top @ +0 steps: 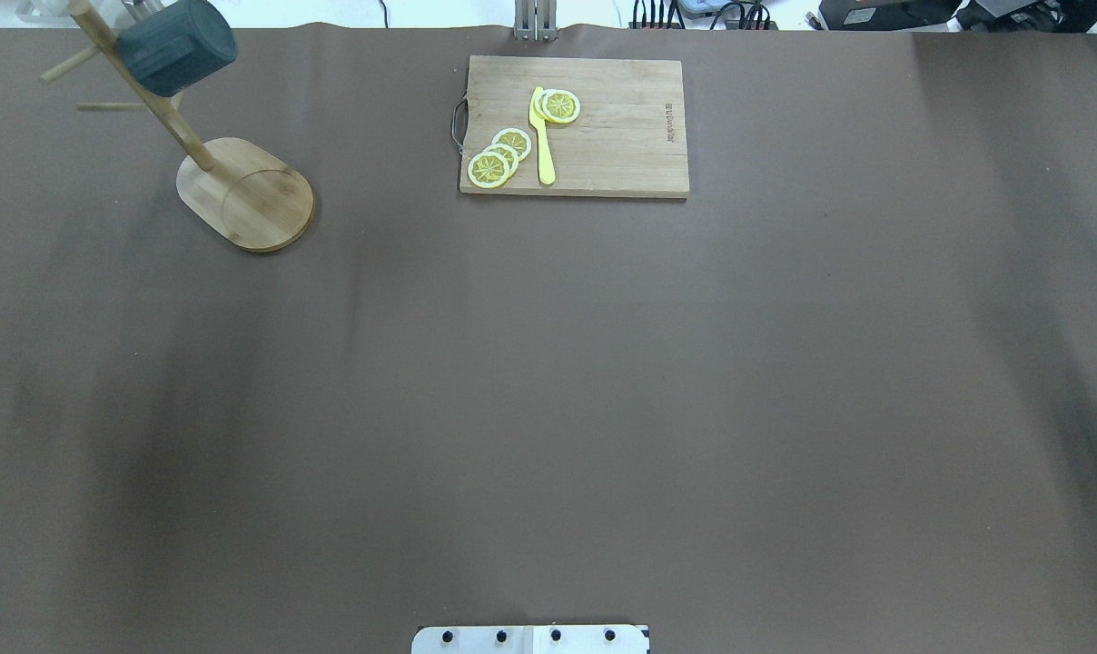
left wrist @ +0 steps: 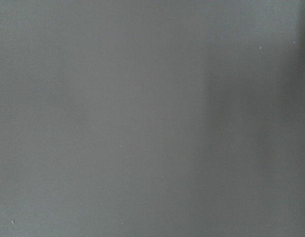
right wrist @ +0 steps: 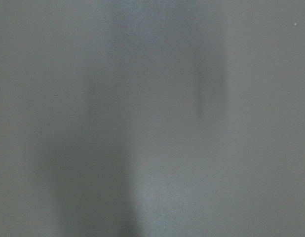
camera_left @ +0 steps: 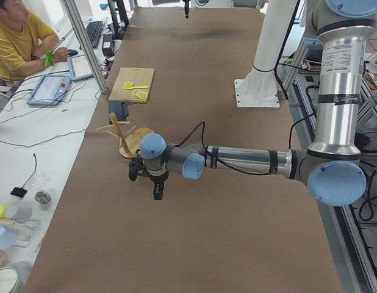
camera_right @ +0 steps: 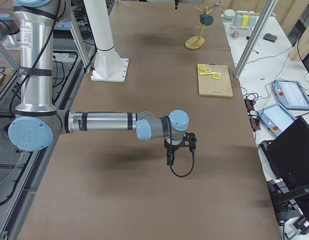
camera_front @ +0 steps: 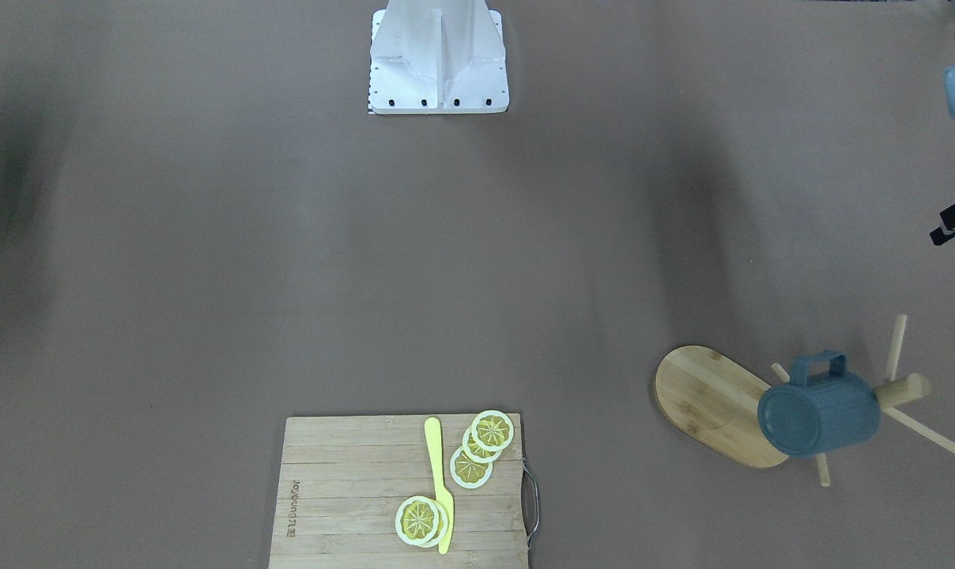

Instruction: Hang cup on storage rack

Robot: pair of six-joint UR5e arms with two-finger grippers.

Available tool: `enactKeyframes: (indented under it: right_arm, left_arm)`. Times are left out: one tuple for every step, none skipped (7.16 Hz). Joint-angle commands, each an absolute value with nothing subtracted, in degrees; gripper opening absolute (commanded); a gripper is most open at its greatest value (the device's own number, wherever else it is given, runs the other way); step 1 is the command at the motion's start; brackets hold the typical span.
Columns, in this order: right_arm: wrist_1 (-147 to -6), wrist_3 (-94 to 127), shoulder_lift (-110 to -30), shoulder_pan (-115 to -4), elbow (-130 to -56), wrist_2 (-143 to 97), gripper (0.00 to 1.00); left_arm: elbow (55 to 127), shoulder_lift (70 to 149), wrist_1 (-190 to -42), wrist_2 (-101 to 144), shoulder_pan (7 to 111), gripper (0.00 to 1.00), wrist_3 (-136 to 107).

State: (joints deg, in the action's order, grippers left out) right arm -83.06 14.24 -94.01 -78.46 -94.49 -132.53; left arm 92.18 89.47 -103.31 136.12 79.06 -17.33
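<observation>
Cup (camera_front: 821,415) hangs on rack (camera_front: 707,395), well apart from left tool (camera_left: 157,189) and right tool (camera_right: 170,156); whether either is spread cannot be told. Judged complete: both arms are best kept clear of the rack.

- We find the rack (top: 244,195), cup (top: 176,45) hung on it, standing tall, far left.
- The cutting board (top: 621,136) lies flat, well apart; bare table (top: 548,381) between them.

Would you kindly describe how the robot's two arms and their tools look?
The left arm and right arm are silver tubes joined by grey housings with round light-blue caps; each upper tube carries a white label with dark print. The left tool and right tool are small and black, each with a looping black cable.
</observation>
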Motion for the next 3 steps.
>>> enactKeyframes:
  right_arm:
    - [-83.1,14.2,-94.0,-78.7,-94.6,-132.6,1.00]
    - [-83.0,14.2,-94.0,-78.7,-94.9,-132.6,1.00]
    - [-83.0,14.2,-93.8,-78.7,-94.7,-132.4,1.00]
  left_arm:
    - [92.6,89.0,-103.4,136.5,79.1,0.98,-17.3]
    - [92.5,89.1,-103.4,136.4,79.0,0.98,-17.4]
    - [92.6,89.6,-103.4,136.4,79.0,0.98,-17.4]
